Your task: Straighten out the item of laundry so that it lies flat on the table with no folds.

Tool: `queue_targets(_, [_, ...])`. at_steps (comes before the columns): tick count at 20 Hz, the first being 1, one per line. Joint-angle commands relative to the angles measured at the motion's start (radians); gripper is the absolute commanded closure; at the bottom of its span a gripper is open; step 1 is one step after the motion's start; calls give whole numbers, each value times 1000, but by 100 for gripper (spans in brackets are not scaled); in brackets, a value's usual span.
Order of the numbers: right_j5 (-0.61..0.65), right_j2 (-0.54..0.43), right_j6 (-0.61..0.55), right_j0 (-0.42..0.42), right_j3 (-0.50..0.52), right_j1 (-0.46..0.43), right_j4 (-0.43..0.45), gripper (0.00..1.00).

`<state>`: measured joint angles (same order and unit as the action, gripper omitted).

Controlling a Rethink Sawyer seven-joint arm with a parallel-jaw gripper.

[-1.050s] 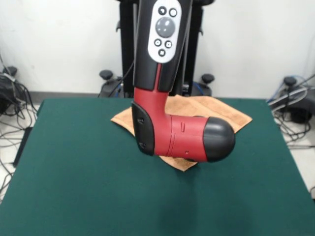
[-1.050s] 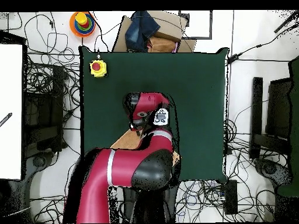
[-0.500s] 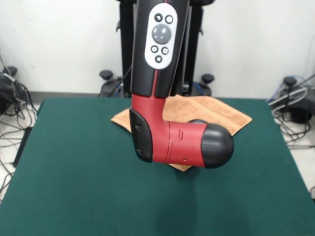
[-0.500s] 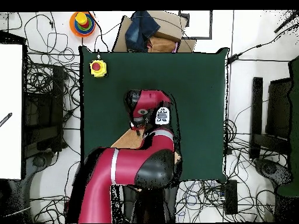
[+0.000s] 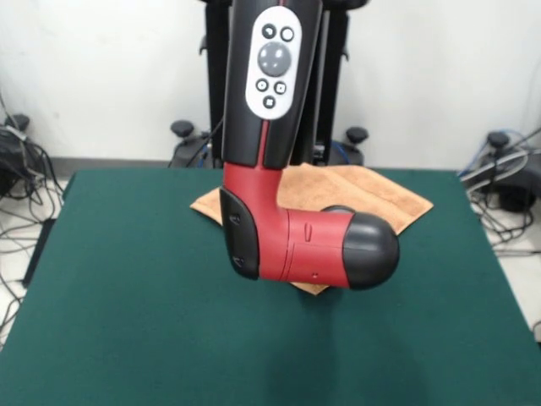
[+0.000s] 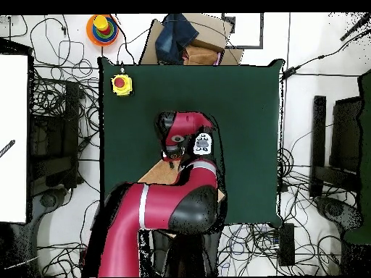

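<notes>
Currently my hand is hidden behind my own arm [image 5: 308,245], its state not determinable, above the towel [image 5: 372,193] at the worktop's [image 5: 127,296] far side; I judge an outer corner the soundest grip.

From my seat: plain white wall [image 5: 101,76] behind the rig, pale floor [image 5: 21,224] below it. Black cables [image 5: 21,182] tangled at the left, more cables [image 5: 507,169] at the right w/ some dark gear. Overhead, cable mess [image 6: 65,116] all round on white floor. Stacking-ring toy [image 6: 102,29] top left, cardboard box [image 6: 210,43] w/ dark blue cloth [image 6: 177,32] on it. White panel [image 6: 13,137] far left. Light is even, no hard shadows.
</notes>
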<state>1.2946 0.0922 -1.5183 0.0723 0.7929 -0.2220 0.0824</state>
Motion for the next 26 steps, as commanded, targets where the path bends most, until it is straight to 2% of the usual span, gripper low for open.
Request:
queue_targets(1, [-479, -76, -44, 51, 119, -48, 99, 0])
queue_targets(7, [-445, -61, -44, 21, 428, 208, 86, 0])
queue_targets(10, [-512, -67, -46, 33, 516, 261, 90, 0])
queue_targets(13, [-686, -57, -111, 52, 505, 193, 111, 0])
queue_targets(15, [-798, -55, -103, 68, 495, 132, 143, 0])
queue_targets(19, [-1001, -37, -140, 92, 580, 90, 186, 0])
queue_targets(22, [-1125, -25, -166, 94, 598, 48, 205, 0])
queue_targets(26, [-1252, -7, -227, 82, 586, -2, 182, 0])
